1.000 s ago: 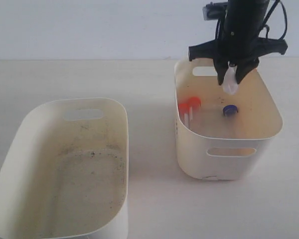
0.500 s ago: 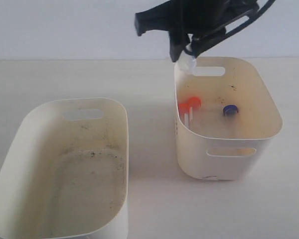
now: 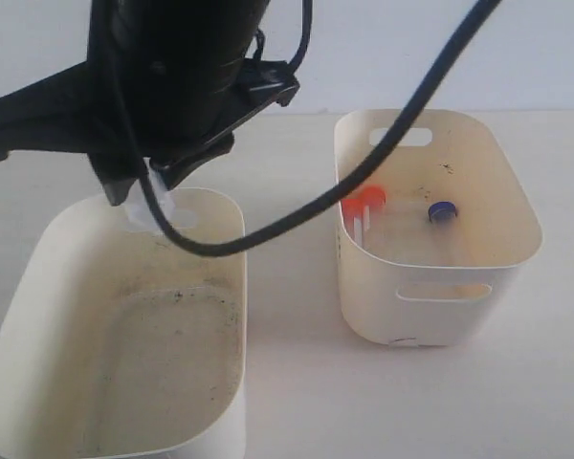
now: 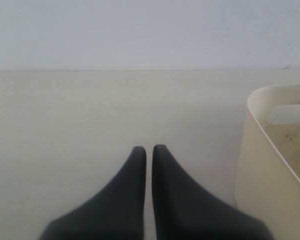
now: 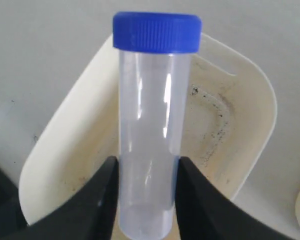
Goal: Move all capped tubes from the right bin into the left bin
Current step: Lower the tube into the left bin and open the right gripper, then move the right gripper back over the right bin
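My right gripper (image 3: pixel 148 191) has reached across and hangs over the far end of the dirt-speckled left bin (image 3: pixel 38 287), shut on a clear blue-capped tube (image 5: pixel 152 125). In the right wrist view the fingers (image 5: pixel 97 200) clamp the tube's lower body above the left bin (image 5: pixel 250 115). The tube (image 3: pixel 156 206) shows as a pale shape under the black arm in the exterior view. The right bin (image 3: pixel 435 316) holds orange-red capped tubes (image 3: pixel 364 201) and a blue-capped tube (image 3: pixel 443 211). My left gripper (image 4: pixel 149 150) is shut and holds nothing, beside a bin wall (image 4: pixel 270 165).
A black cable (image 3: pixel 364 163) from the right arm drapes across the gap between the bins. The pale tabletop (image 3: pixel 287 382) surrounds both bins, and a white wall (image 3: pixel 411 48) stands behind.
The right arm has carried the blue-capped tube from above the right bin leftward to above the left bin's far end. The tubes in the right bin have not moved.
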Tool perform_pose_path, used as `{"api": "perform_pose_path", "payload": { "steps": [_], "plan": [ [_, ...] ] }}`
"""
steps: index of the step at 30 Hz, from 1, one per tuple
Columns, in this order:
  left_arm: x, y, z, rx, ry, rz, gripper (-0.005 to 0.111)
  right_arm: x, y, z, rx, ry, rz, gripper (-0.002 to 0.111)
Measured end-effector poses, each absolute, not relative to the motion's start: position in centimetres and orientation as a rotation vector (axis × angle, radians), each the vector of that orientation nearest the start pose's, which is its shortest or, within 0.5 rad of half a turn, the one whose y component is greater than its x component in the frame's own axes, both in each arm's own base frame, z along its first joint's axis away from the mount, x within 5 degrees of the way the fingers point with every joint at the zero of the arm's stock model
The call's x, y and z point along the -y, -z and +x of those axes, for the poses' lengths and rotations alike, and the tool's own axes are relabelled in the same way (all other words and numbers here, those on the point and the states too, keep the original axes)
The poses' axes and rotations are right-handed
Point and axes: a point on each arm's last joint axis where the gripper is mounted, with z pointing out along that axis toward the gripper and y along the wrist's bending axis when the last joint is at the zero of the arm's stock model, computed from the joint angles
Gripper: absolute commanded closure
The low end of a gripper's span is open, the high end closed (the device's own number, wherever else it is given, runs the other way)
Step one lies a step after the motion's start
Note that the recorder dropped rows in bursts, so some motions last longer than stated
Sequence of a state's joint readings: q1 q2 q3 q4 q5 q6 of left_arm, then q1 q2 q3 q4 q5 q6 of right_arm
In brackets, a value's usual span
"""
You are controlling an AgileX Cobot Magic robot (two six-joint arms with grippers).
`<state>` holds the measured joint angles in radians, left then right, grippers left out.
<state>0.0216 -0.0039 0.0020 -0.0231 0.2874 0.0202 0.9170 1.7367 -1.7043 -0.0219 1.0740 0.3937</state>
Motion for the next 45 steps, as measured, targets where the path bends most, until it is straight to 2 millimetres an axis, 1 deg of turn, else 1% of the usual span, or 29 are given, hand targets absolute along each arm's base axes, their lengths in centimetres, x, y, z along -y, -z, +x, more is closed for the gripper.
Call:
{"api": "perform_pose_path", "payload": {
  "steps": [1, 2, 4, 5, 6, 7, 9, 12, 18, 19, 22, 24, 25, 27, 29, 32, 33, 36, 39, 42, 45],
  "plan": [
    [-0.1, -18.7, 5.4, -1.769, -0.008, -0.016, 0.103, -30.5, -35.1, 23.2, -2.570, -0.438, -0.703, 0.104],
    [-0.1, -18.7, 5.4, -1.769, -0.008, -0.016, 0.103, -31.0, -34.4, 23.2, -2.583, -0.431, -0.716, 0.096],
    [-0.1, -18.7, 5.4, -1.769, -0.008, -0.016, 0.103, -31.9, -33.0, 23.5, -2.603, -0.431, -0.724, 0.072],
    [-0.1, -18.7, 5.4, -1.769, -0.008, -0.016, 0.103, -32.2, -32.1, 23.7, -2.613, -0.433, -0.724, 0.062],
    [-0.1, -18.7, 5.4, -1.769, -0.008, -0.016, 0.103, -32.4, -31.7, 23.8, -2.616, -0.430, -0.725, 0.054],
    [-0.1, -18.7, 5.4, -1.769, -0.008, -0.016, 0.103, -32.6, -31.3, 23.9, -2.619, -0.428, -0.726, 0.048],
    [-0.1, -18.7, 5.4, -1.769, -0.008, -0.016, 0.103, -32.7, -30.5, 24.1, -2.622, -0.423, -0.731, 0.045],
    [-0.1, -18.7, 5.4, -1.769, -0.008, -0.016, 0.103, -32.9, -30.0, 24.1, -2.629, -0.428, -0.729, 0.045],
    [-0.1, -18.7, 5.4, -1.769, -0.008, -0.016, 0.103, -32.8, -29.9, 24.1, -2.624, -0.408, -0.758, 0.045],
    [-0.1, -18.7, 5.4, -1.769, -0.008, -0.016, 0.103, -32.7, -30.0, 24.2, -2.620, -0.385, -0.768, 0.045],
    [-0.1, -18.7, 5.4, -1.769, -0.008, -0.016, 0.103, -31.6, -31.3, 23.9, -2.595, -0.330, -0.783, 0.047],
    [-0.1, -18.7, 5.4, -1.769, -0.008, -0.016, 0.103, -30.2, -32.9, 24.3, -2.561, -0.325, -0.746, 0.056],
    [-0.1, -18.7, 5.4, -1.769, -0.008, -0.016, 0.103, -29.6, -33.6, 24.5, -2.549, -0.326, -0.725, 0.062],
    [-0.1, -18.7, 5.4, -1.769, -0.008, -0.016, 0.103, -27.5, -35.2, 25.4, -2.523, -0.321, -0.652, 0.076],
    [-0.1, -18.7, 5.4, -1.769, -0.008, -0.016, 0.103, -25.5, -36.3, 26.2, -2.519, -0.302, -0.579, 0.089],
    [-0.1, -18.7, 5.4, -1.769, -0.008, -0.016, 0.103, -22.3, -37.0, 27.8, -2.532, -0.223, -0.476, 0.106],
    [-0.1, -18.7, 5.4, -1.769, -0.008, -0.016, 0.103, -21.3, -37.1, 28.4, -2.542, -0.185, -0.441, 0.109],
    [-0.1, -18.7, 5.4, -1.769, -0.008, -0.016, 0.103, -18.2, -36.9, 30.2, -2.580, -0.095, -0.329, 0.108],
    [-0.1, -18.7, 5.4, -1.769, -0.008, -0.016, 0.103, -15.9, -36.5, 31.6, -2.606, -0.044, -0.217, 0.108],
    [-0.1, -18.7, 5.4, -1.769, -0.008, -0.016, 0.103, -14.3, -35.8, 32.8, -2.631, -0.014, -0.139, 0.108],
    [-0.1, -18.7, 5.4, -1.769, -0.008, -0.016, 0.103, -13.7, -34.7, 33.9, -2.663, 0.008, -0.096, 0.108]
  ]
}}
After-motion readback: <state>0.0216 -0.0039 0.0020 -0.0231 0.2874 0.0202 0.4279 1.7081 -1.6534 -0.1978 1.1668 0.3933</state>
